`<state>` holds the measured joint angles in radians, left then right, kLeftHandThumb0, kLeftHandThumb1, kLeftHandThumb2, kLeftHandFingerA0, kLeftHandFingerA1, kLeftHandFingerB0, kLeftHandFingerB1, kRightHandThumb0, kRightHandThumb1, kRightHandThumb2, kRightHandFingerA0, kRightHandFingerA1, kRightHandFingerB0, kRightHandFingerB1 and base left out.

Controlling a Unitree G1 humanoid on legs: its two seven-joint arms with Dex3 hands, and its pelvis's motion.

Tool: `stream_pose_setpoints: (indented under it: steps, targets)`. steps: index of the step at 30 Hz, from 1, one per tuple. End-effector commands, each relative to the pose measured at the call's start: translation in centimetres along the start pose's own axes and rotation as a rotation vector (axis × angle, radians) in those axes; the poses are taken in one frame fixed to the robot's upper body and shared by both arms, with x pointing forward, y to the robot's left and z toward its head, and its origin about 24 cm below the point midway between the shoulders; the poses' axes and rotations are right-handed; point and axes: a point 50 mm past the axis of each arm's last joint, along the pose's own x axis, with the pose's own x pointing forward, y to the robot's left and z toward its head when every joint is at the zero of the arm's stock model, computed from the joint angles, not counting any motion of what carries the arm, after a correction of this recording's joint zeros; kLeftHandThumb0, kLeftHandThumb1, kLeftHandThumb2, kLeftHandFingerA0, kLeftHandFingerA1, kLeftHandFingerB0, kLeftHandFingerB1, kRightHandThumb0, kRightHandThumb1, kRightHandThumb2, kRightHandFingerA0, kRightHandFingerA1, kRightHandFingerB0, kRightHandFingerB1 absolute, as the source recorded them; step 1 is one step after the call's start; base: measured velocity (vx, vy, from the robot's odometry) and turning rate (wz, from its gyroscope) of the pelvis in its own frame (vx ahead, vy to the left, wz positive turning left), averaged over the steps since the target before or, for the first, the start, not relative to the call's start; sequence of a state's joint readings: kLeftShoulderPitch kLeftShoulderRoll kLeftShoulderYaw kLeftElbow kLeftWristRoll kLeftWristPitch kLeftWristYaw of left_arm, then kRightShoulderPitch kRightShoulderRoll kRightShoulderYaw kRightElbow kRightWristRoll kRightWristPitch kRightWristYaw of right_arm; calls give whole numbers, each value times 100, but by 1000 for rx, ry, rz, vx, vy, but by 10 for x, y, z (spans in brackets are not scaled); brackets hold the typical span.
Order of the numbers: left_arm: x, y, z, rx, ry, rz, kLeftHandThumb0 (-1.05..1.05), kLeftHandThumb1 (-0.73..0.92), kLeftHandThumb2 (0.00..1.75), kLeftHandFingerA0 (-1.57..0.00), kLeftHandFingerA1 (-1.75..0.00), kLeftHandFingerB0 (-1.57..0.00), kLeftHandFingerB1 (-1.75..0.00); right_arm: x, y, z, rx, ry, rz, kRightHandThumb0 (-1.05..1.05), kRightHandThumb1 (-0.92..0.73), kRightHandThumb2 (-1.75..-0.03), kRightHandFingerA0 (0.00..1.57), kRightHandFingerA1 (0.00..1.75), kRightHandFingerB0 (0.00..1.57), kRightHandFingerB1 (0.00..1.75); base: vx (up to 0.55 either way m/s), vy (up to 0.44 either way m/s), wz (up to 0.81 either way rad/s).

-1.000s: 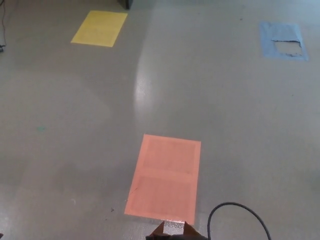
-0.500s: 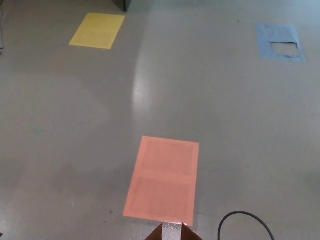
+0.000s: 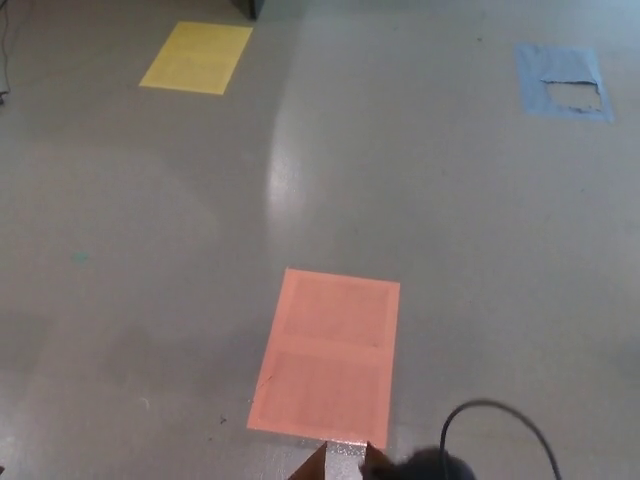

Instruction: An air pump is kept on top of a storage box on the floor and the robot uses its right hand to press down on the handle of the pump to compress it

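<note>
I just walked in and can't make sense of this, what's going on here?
Not much handling shows. The head camera looks down at a grey floor with an orange patch, a yellow patch and a torn blue patch. At the bottom edge sit a brown corner of something, a dark blurred shape and a black looping hose or cable. Neither robot hand is clearly visible, and no pressing can be seen.

A grey, smooth floor (image 3: 150,300) fills the view, with a pale streak of reflected light (image 3: 285,175) running down it. An orange rectangle (image 3: 328,355) is marked on the floor near the bottom edge. Far beyond it to the left lies a yellow rectangle (image 3: 197,57); far beyond it to the right lies a blue rectangle (image 3: 563,80), its surface worn through in the middle.
</note>
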<state>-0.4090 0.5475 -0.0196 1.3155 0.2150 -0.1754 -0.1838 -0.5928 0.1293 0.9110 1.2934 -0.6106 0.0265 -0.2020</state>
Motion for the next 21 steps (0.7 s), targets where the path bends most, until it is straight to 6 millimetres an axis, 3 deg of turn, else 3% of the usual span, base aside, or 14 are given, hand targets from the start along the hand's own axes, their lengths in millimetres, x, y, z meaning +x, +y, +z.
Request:
stream_pose_setpoints:
  steps: [1,4,5,7,9,10,13,16,18,19,20,21]
  targets:
    - [0,8,7,1,-35,8,-61,61,59,-36,-49,-39,-36,5,-80,10,219,-219,-179,-95,-84,-119,7,20,6,14,0,0,0]
    - [0,10,9,23,-38,17,-61,62,59,-36,-49,-39,-35,-10,-127,20,289,-421,-313,-92,-80,-114,2,18,2,15,0,0,0]
    - [0,11,11,23,-41,20,-61,62,59,-35,-49,-38,-35,-23,-148,26,324,-521,-365,-91,-78,-113,0,15,0,10,0,0,0]
    - [0,12,12,18,-42,19,-62,62,59,-35,-48,-38,-35,-45,-170,33,366,-637,-398,-92,-77,-112,0,13,0,9,0,0,0]
    - [0,12,12,5,-40,20,-61,61,59,-36,-49,-39,-35,-58,-179,35,395,-693,-400,-93,-76,-112,0,13,0,8,0,0,0]
    - [0,12,12,6,-42,19,-62,61,59,-35,-50,-38,-36,-78,-190,38,464,-805,-413,-92,-71,-107,5,25,4,11,0,0,0]
    - [1,13,14,11,-45,21,-62,61,59,-35,-50,-38,-35,-112,-206,39,523,-943,-444,-90,-66,-104,0,14,0,9,0,0,0]
    - [1,14,15,14,-46,21,-62,61,59,-34,-50,-38,-35,-133,-215,39,592,-1036,-465,-82,-59,-102,0,18,0,16,0,0,0]
    - [1,14,17,0,-46,22,-62,60,59,-34,-49,-39,-35,-169,-237,31,590,-1157,-594,-91,-64,-105,0,13,0,9,0,0,0]
    - [1,14,18,2,-47,24,-62,60,59,-34,-49,-39,-35,-177,-241,28,578,-1173,-645,-91,-64,-105,0,13,0,9,0,0,0]
    - [1,16,19,7,-52,27,-62,61,59,-34,-49,-39,-35,-192,-251,21,551,-1184,-777,-98,-71,-108,10,17,9,6,0,0,0]
    - [1,16,19,8,-53,28,-62,61,59,-34,-49,-39,-35,-195,-252,19,548,-1182,-800,-98,-71,-108,10,17,9,6,0,0,0]
